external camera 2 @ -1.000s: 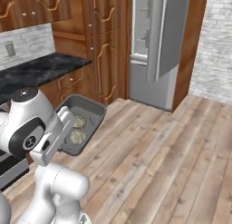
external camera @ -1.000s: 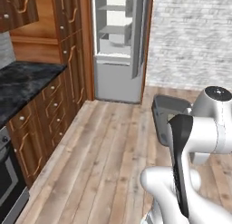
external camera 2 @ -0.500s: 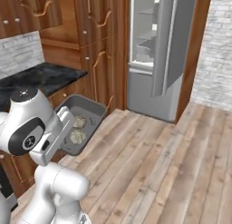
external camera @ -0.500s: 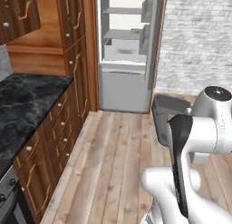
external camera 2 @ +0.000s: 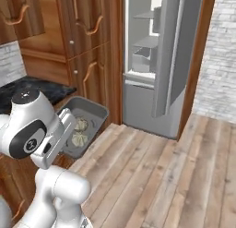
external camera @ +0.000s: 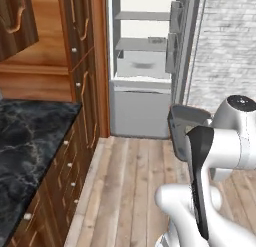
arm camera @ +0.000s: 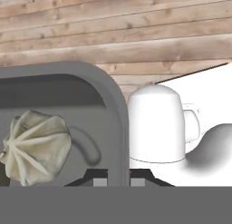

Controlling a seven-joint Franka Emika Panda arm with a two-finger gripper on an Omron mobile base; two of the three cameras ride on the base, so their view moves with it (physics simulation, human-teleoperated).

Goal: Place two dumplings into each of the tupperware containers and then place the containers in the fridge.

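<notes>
My gripper is shut on the rim of a grey tupperware container, held up in front of the arm. One pale pleated dumpling lies in it close to the fingers. In the right base view the container tilts and holds two dumplings, the second dumpling lower down. The left base view shows part of the container's inside. The fridge stands ahead with its door open, its white interior and shelves showing. A shallow grey shape rests on a lower shelf.
Brown wooden cabinets flank the fridge on the left. A dark marble counter runs along the left over drawers. A pale brick wall stands to the right. Wooden floor stretches between me and the fridge.
The base has driven and turned toward the fridge, so the whole scene has shifted and the fridge looks nearer and more central. The container stays in my grip with both dumplings in it.
</notes>
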